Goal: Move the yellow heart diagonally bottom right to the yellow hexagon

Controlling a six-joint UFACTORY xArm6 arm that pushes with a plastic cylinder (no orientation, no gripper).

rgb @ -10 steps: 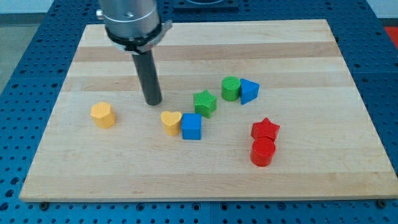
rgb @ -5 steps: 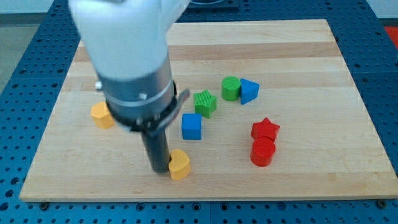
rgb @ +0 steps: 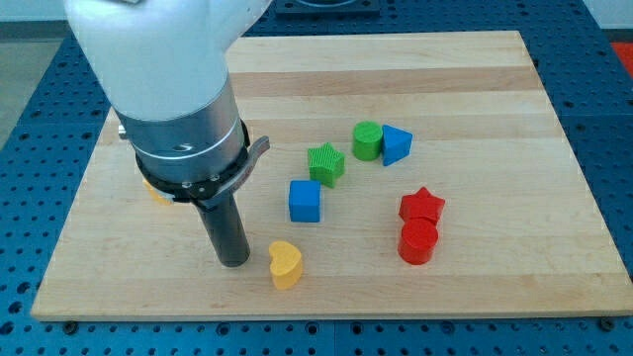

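Observation:
The yellow heart (rgb: 285, 264) lies near the board's bottom edge, left of centre. My tip (rgb: 233, 261) rests on the board just to the heart's left, with a small gap between them. The yellow hexagon (rgb: 155, 188) sits up and to the left of the heart; the arm's body hides most of it, and only a yellow sliver shows.
A blue cube (rgb: 305, 201) sits above and right of the heart. A green star (rgb: 325, 163), a green cylinder (rgb: 367, 140) and a blue triangle (rgb: 396, 144) lie further up. A red star (rgb: 422, 206) and a red cylinder (rgb: 417, 241) stand at the right. The wooden board (rgb: 475, 89) carries them all.
My tip swept from above the heart down to the lower left. The heart slid from beside the blue cube to near the bottom edge. The arm now covers the hexagon.

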